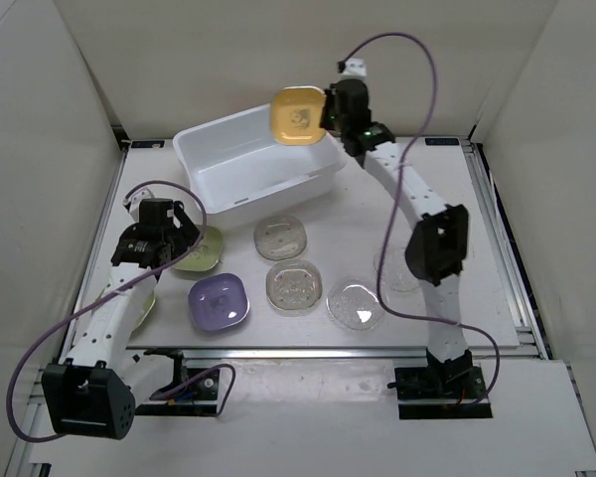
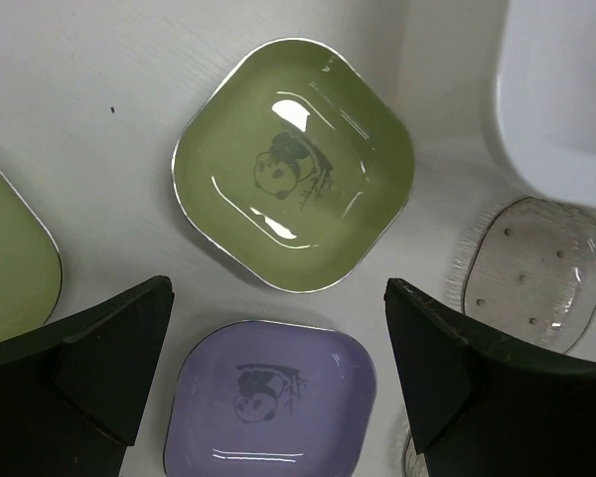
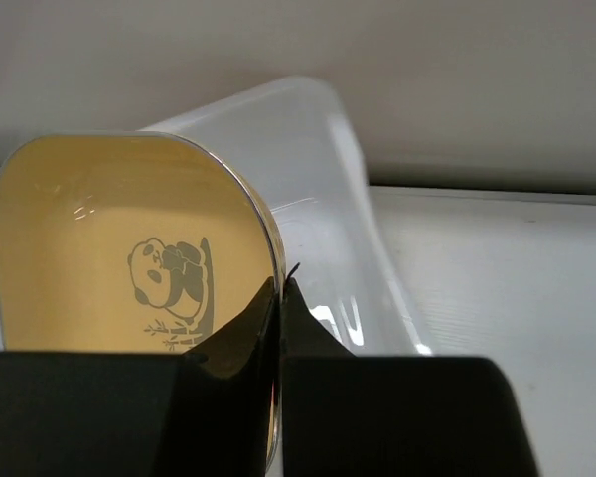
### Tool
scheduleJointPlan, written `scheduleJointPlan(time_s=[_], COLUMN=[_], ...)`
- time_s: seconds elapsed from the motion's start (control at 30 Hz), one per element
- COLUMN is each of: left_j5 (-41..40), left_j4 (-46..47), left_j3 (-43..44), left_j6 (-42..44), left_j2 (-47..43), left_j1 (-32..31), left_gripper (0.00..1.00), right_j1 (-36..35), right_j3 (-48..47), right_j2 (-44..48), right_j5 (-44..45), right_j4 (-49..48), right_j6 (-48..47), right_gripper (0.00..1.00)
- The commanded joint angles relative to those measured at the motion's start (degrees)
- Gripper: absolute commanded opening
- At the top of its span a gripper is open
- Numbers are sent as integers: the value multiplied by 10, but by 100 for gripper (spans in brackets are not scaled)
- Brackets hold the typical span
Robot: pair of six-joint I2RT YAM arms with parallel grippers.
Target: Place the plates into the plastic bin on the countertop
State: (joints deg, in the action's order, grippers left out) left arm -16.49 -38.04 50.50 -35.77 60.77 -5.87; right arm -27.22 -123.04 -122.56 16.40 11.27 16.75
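Note:
My right gripper (image 1: 328, 117) is shut on the rim of a yellow panda plate (image 1: 298, 116), holding it on edge above the right end of the white plastic bin (image 1: 219, 149). In the right wrist view the plate (image 3: 109, 238) stands upright in my gripper (image 3: 280, 298) with the bin (image 3: 328, 199) behind it. My left gripper (image 1: 179, 238) is open above a green panda plate (image 2: 293, 164) and a purple panda plate (image 2: 273, 397). The purple plate (image 1: 219, 300) lies on the countertop (image 1: 477, 298).
Clear plates lie on the countertop at centre (image 1: 280, 237), (image 1: 294, 285) and right (image 1: 356, 304). A second green plate (image 2: 5, 258) lies at the left, partly under my left arm. A metal rail (image 1: 328, 350) runs along the front edge. White walls enclose the table.

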Motion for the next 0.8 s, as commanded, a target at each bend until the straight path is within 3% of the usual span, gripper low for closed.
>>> scheduleJointPlan(time_s=[0.0,0.23,0.47,0.6,0.77], left_j5=[33,80,89,99,103], left_j4=[-17,1,11,11,17], left_j3=[18,-29,-52,-60,-80], left_j6=[8,1,-8,-12,-33], left_j2=[-3,18,32,37,43], left_j1=[20,52,66,66,66], left_gripper=[99,99,99,99,99], right_j1=[-30,-63,-71,-71,-71], right_j3=[-130,-141,-155,-151,-148], right_j2=[-124,-217,-279,-290,-286], right_j5=[-13,8,8,1,-9], right_j4=[65,-84,-109,-128,-133], right_j6=[-7,-8,-9,-16,-23], right_gripper=[0,0,0,7,30])
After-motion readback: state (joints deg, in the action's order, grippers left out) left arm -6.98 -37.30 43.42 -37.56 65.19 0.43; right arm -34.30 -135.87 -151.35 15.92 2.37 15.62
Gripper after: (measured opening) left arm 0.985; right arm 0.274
